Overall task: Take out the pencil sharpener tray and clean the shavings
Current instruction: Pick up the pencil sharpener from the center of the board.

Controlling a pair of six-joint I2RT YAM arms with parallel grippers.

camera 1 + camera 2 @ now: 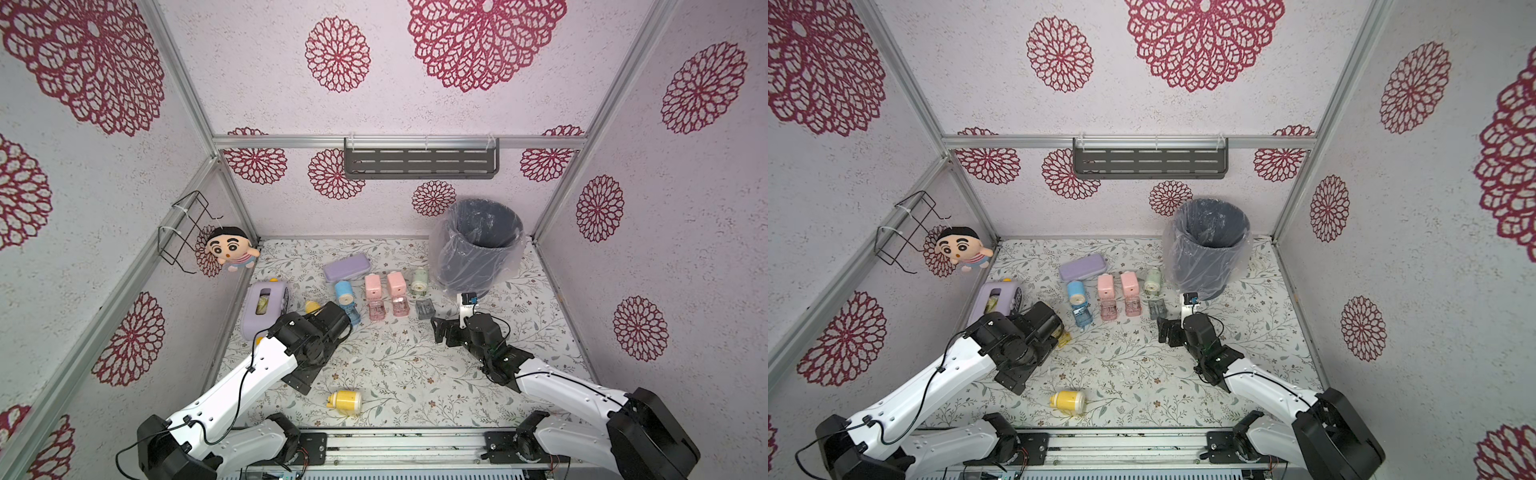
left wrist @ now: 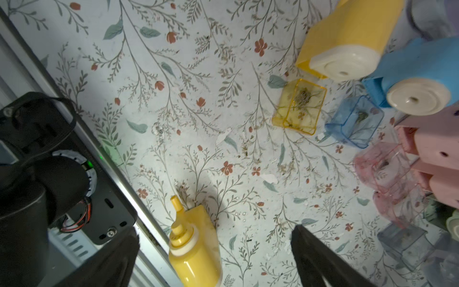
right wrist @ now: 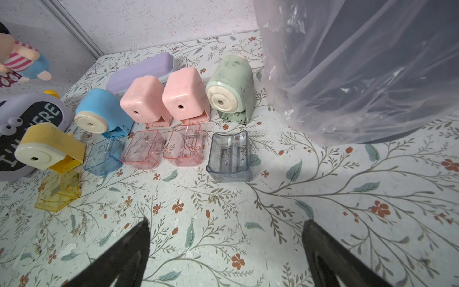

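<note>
Closest to the camera, your left arm and right arm reach in over a floral-print table. Your left jaws stand wide open and hold nothing. A yellow bottle with a nozzle lies on its side on the table just beyond them. Your right jaws are also spread wide and empty, hovering near a grey tray. Farther back, five sharpeners stand in a row: a yellow sharpener, a blue sharpener, two pink sharpeners and a green sharpener. Each has its clear tray lying out on the table in front of it: a yellow tray, a blue tray, two pink trays and the grey one. The shavings show as a small grey-brown clump inside the yellow tray (a smaller clump sits in the blue tray too). Loose crumbs are scattered on the table nearby. A dark bin lined with a clear bag stands at the back right, just beside the green sharpener.
</note>
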